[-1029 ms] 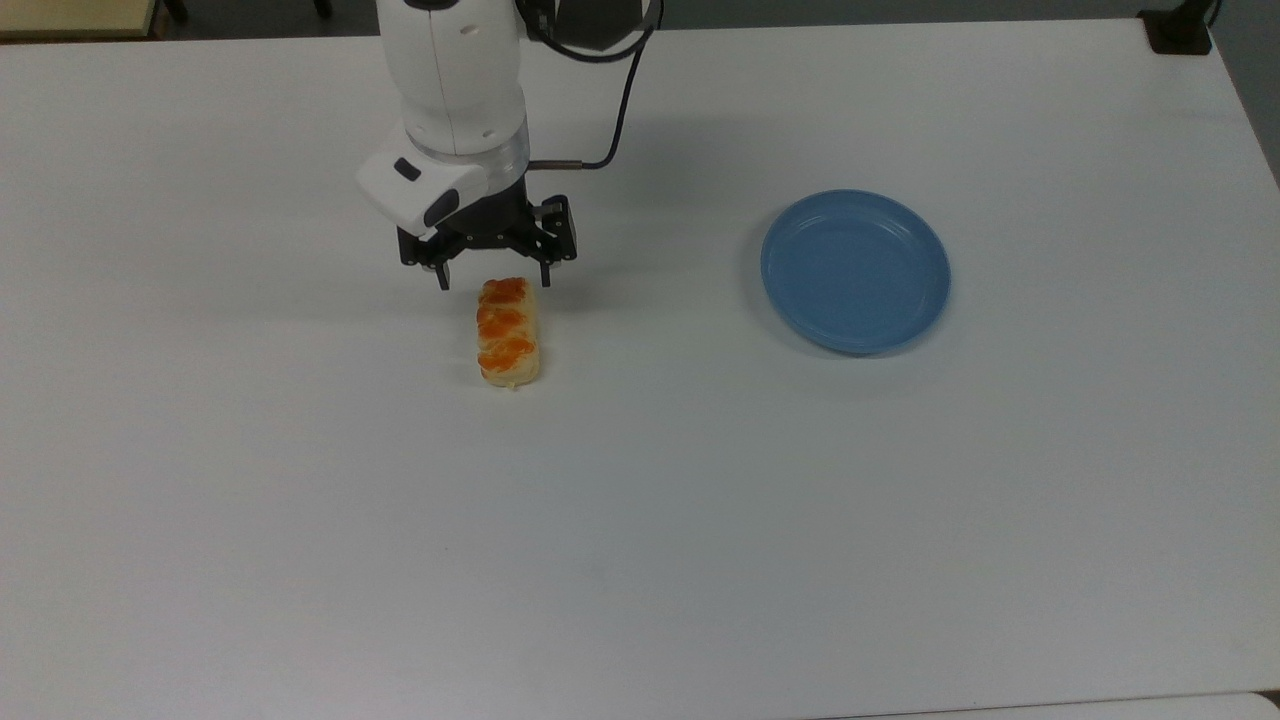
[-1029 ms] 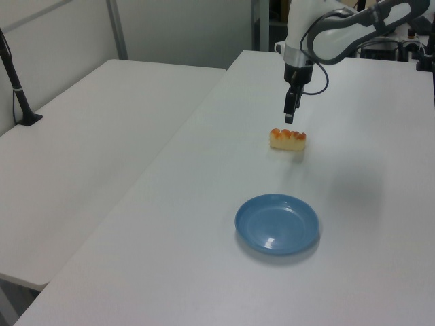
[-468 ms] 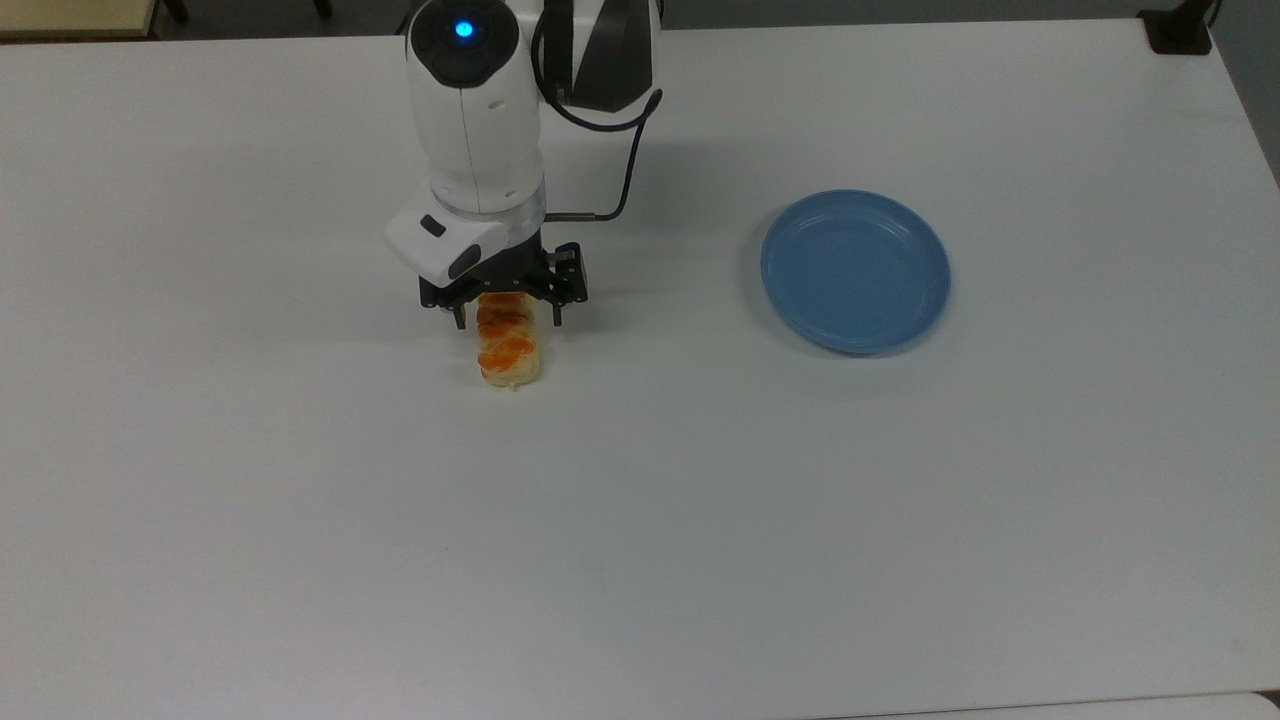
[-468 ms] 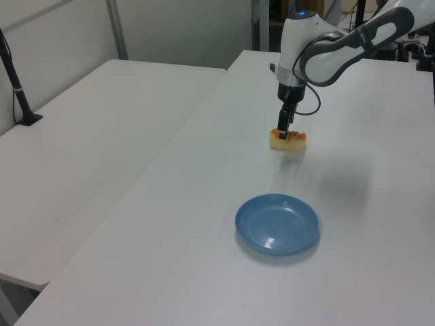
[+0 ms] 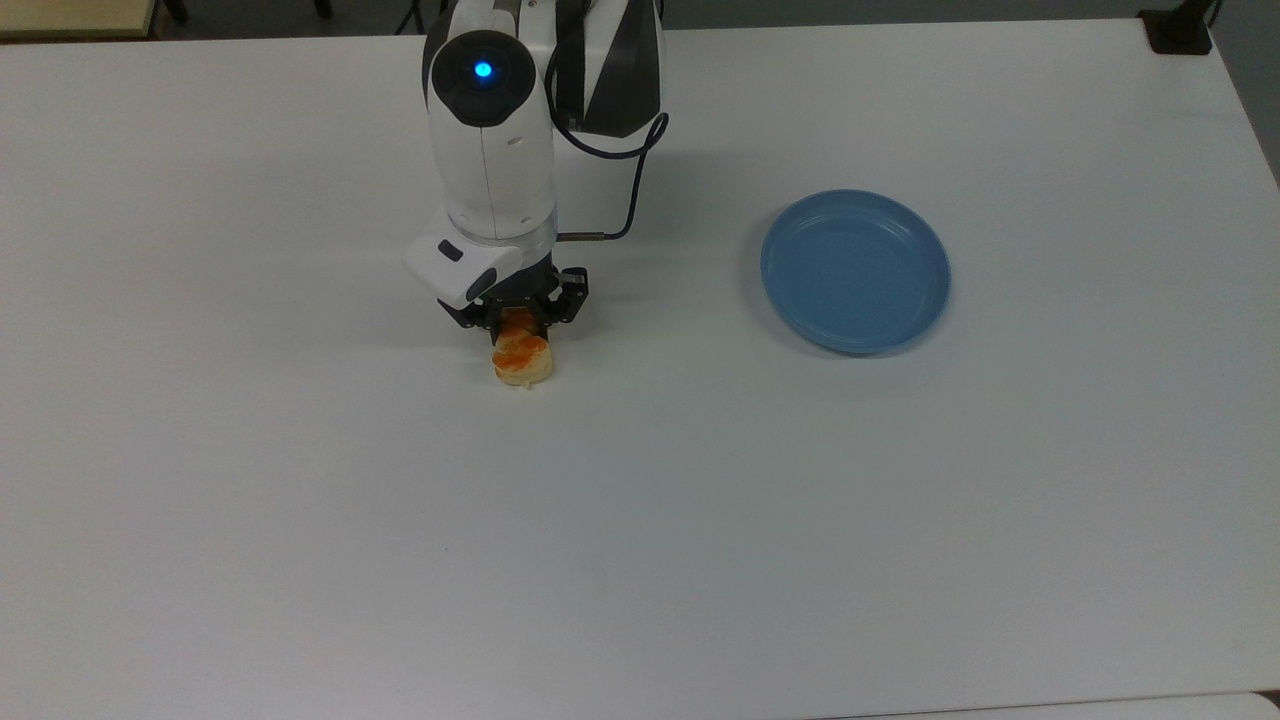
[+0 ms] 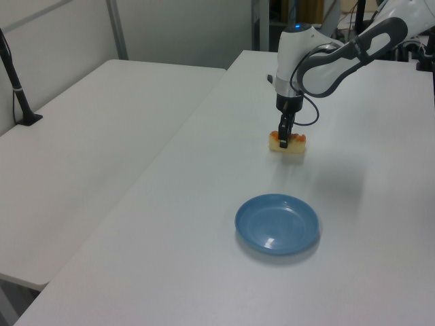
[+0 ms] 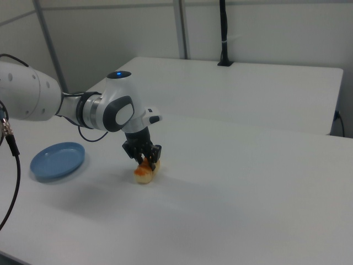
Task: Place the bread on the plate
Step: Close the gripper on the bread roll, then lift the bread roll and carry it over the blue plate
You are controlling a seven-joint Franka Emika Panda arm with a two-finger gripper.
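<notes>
The gripper (image 5: 519, 322) stands over the bread (image 5: 523, 359) on the white table (image 5: 640, 500), fingers down along the loaf's sides; whether they press it cannot be told. The wrist hides the loaf's far half in the top view. The plate (image 5: 855, 270) lies bare, well apart toward the top view's right. In the right view its left edge sits just right of a cable (image 7: 12, 165).
</notes>
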